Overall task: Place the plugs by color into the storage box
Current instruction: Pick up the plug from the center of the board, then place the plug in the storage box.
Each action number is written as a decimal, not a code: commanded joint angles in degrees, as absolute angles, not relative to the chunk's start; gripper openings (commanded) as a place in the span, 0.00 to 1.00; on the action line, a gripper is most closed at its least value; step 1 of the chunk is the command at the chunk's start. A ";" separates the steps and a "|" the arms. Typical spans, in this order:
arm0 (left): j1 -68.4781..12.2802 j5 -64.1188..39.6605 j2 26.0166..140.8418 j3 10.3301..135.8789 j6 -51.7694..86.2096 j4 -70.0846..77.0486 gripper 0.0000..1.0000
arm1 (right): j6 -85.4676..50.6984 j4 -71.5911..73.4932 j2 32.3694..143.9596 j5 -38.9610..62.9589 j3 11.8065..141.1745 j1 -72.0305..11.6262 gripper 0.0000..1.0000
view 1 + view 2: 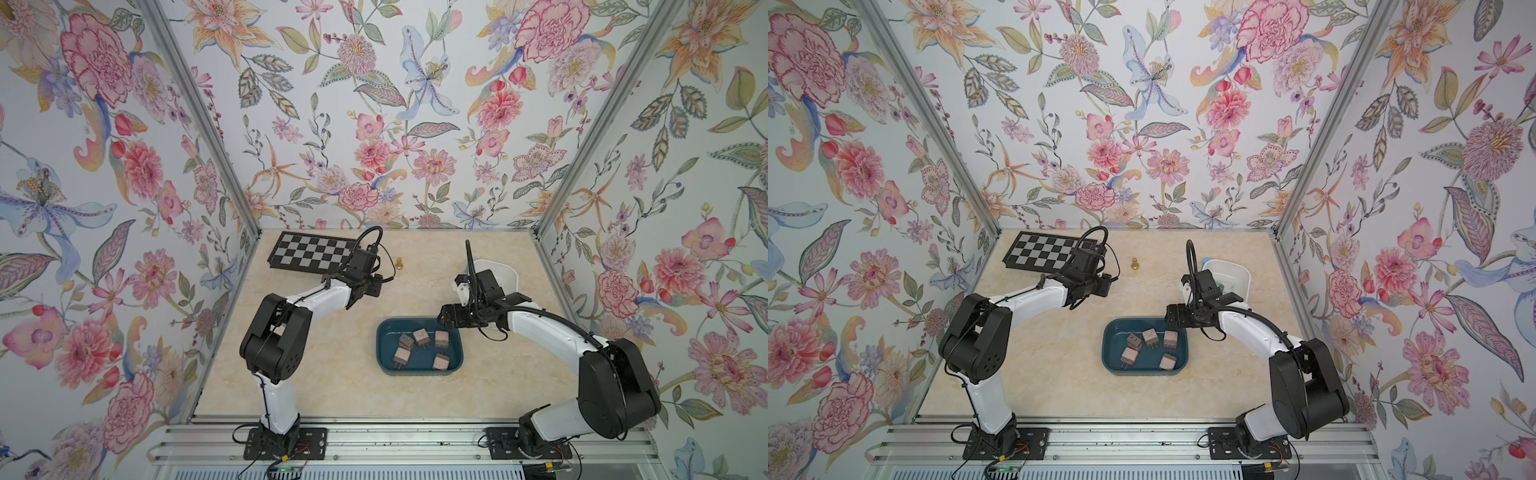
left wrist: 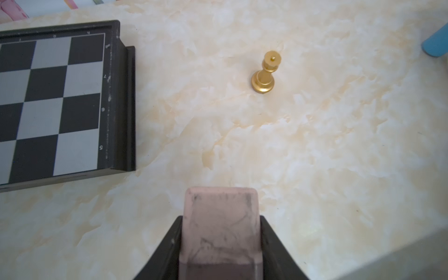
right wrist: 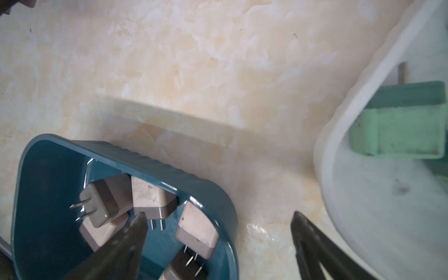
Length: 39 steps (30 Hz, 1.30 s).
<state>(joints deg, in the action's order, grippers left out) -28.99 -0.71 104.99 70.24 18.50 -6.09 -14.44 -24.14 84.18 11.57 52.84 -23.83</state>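
Observation:
My left gripper [image 2: 221, 219] is shut on a dusty pink plug [image 2: 218, 201], held just above the tabletop right of the chessboard. In both top views that gripper [image 1: 371, 286] [image 1: 1100, 287] points down and the wrist hides the plug. A dark teal storage box [image 1: 380, 345] [image 1: 1105, 347] [image 3: 145, 157] at centre front holds several pink plugs [image 1: 421, 336] [image 1: 1150, 336] [image 3: 150, 194]. My right gripper [image 3: 219, 214] [image 1: 446, 318] [image 1: 1173, 316] hangs open and empty over that box's far right corner. A white box [image 1: 510, 271] [image 3: 339, 121] behind it holds a mint green plug [image 3: 397, 131].
A black-and-grey chessboard [image 1: 311, 251] [image 2: 53, 97] lies at the back left. A small gold chess piece [image 1: 400, 263] [image 2: 265, 72] stands upright beyond my left gripper. A blue cylinder [image 2: 436, 44] shows next to the white box. Walls close in on three sides.

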 commanded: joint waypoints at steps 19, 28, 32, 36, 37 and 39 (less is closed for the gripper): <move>-56.74 9.00 84.18 55.01 37.01 -9.40 0.44 | -16.14 -24.26 77.87 11.17 50.80 -23.85 0.94; -67.89 9.28 91.43 53.83 43.45 -6.22 0.44 | -15.91 -24.26 77.70 10.93 49.87 -23.82 0.94; -69.94 9.15 95.63 53.59 43.59 -5.75 0.44 | -15.64 -24.25 77.35 10.98 49.15 -23.56 0.94; -69.96 9.73 99.07 53.06 42.89 -4.13 0.44 | -15.60 -24.33 77.37 11.36 48.71 -23.50 0.94; -69.92 9.97 99.91 53.22 42.61 -4.01 0.45 | -15.64 -24.35 77.34 11.47 48.62 -23.49 0.94; -69.77 10.04 101.40 53.64 42.25 -3.75 0.45 | -15.64 -24.42 77.22 11.53 48.45 -23.52 0.94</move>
